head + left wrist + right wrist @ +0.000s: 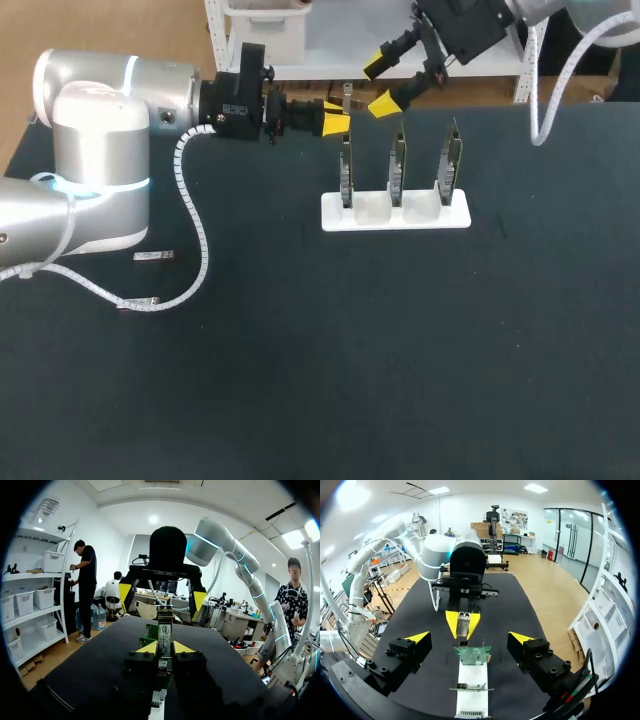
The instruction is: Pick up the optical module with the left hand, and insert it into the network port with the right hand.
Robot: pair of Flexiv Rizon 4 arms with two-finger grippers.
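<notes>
Small silver part point(153, 258): lies flat on the black worktop point(400, 380), near its left edge.
White holder point(395, 214): toward the far edge, about the middle; three green network cards point(398, 160) stand upright in it in a row.
Left gripper point(337, 116): just beyond the holder's left end, closed on the optical module.
Optical module point(165, 625): narrow silver metal bar with a label, clamped between the yellow tips and sticking out ahead of them.
Right gripper point(380, 84): at the far edge, fingers wide apart, holding nothing, facing the module.
</notes>
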